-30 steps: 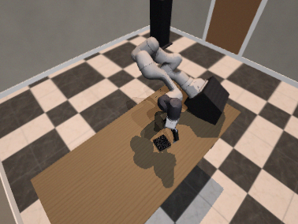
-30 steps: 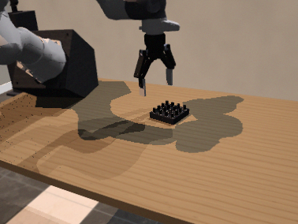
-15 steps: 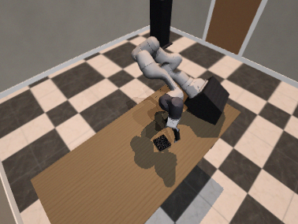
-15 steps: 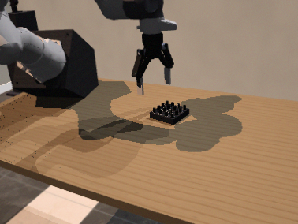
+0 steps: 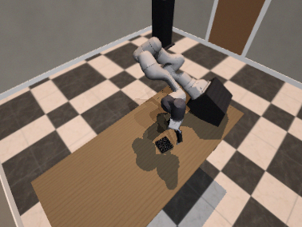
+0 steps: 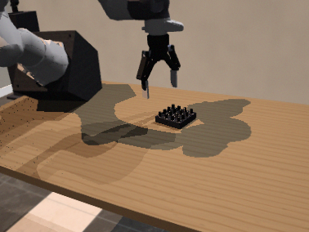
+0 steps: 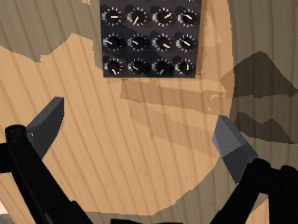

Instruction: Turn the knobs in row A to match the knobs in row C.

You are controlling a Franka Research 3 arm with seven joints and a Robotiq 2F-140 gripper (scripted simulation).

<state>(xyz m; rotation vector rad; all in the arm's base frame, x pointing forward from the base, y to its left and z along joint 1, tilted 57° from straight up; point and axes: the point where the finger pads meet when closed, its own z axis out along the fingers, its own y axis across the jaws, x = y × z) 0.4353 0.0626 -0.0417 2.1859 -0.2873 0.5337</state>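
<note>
The knob box (image 5: 164,143) (image 6: 176,115) (image 7: 150,26) is a small black square box with four rows of four knobs, each with a white line. It stands on the wooden table (image 5: 100,180) (image 6: 229,180) (image 7: 133,136). In the wrist view it sits at the top, ahead of the fingers. My gripper (image 5: 176,133) (image 6: 158,87) (image 7: 141,119) is open and empty. It hangs well above the table, behind and a little left of the box in the exterior view. The knob names are too small to read.
A large dark slanted box (image 5: 211,101) (image 6: 69,65) stands on the table's far end, close to the arm. The table edge (image 6: 82,196) runs along the front. A black pillar (image 5: 163,17) stands behind the arm's base.
</note>
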